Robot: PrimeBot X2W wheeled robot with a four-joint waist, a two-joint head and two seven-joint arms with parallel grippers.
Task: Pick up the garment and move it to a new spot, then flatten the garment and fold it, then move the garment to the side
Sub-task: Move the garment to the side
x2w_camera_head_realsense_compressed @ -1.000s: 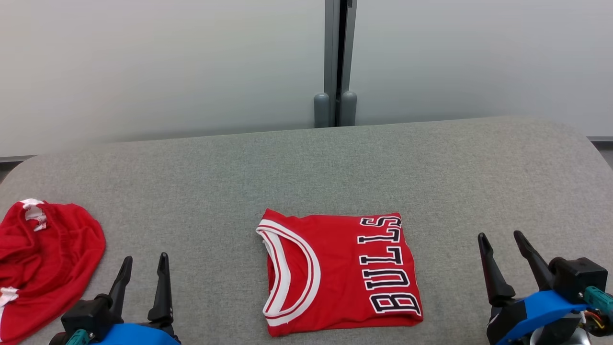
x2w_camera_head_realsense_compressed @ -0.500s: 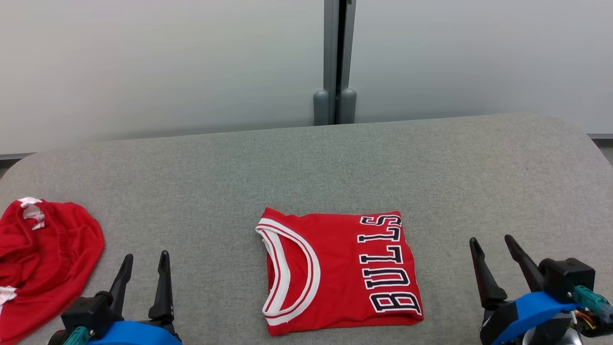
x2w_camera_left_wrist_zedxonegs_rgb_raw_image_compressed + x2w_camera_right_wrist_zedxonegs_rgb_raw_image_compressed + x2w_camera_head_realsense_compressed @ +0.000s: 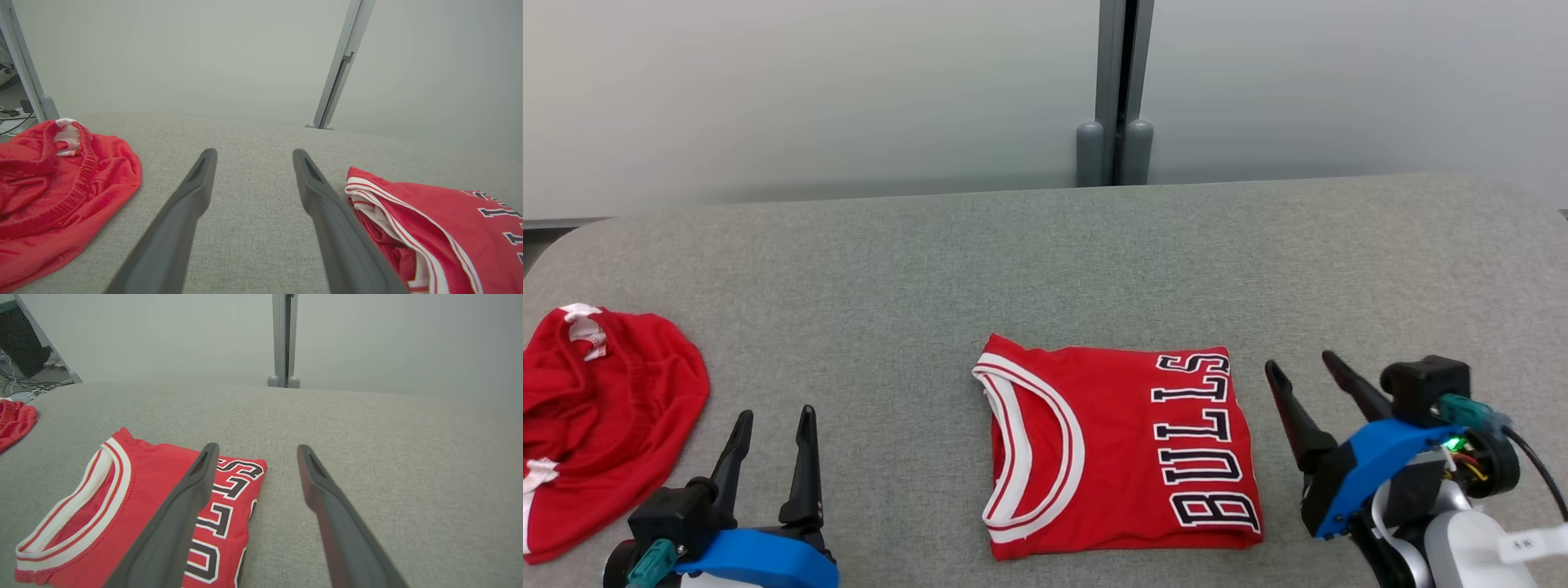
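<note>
The garment (image 3: 1119,449) is a red jersey with white trim and "BULLS" lettering, folded into a neat rectangle at the middle front of the grey table (image 3: 1045,261). My right gripper (image 3: 1298,362) stands open just right of its lettered edge, nothing between the fingers. In the right wrist view the garment's (image 3: 135,498) far right corner shows beyond the right gripper's open fingers, between their tips. My left gripper (image 3: 776,414) is open and empty, well left of the garment. The left wrist view has the left gripper (image 3: 254,153) over bare table, with the garment's (image 3: 429,220) collar to its right.
A crumpled pair of red shorts (image 3: 605,416) lies at the table's left edge, also seen as red shorts (image 3: 61,175) in the left wrist view. A grey partition post (image 3: 1123,90) stands behind the table's far edge. Bare table stretches behind and to the right of the garment.
My right gripper has moved left and forward, close to the garment's right edge. The head camera has shifted a little. The left gripper and the garment have stayed put.
</note>
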